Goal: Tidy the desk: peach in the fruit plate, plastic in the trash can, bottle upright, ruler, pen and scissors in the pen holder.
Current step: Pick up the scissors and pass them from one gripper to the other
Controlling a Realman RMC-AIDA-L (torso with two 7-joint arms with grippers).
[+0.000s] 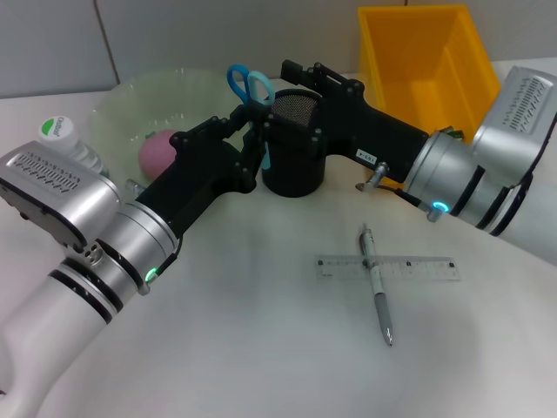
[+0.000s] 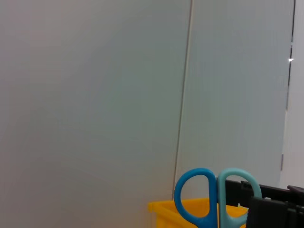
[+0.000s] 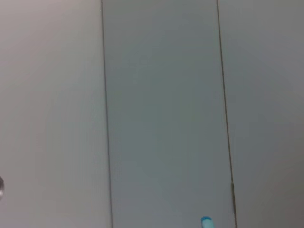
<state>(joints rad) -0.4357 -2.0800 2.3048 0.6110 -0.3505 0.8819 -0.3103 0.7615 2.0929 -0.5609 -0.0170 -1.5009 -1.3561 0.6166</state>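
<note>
The scissors [image 1: 251, 91] are held upright by the left gripper [image 1: 252, 139], jaws closed on the blades, beside the pen holder [image 1: 294, 144] toward the tabletop's far edge; the right gripper [image 1: 300, 74] sits behind the holder, its jaws open; the pen [image 1: 376, 283] lies across the ruler [image 1: 387, 267].

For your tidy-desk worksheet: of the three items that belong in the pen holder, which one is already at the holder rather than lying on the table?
The scissors, blue handles up at the black pen holder. The pen and ruler lie crossed on the table.
</note>
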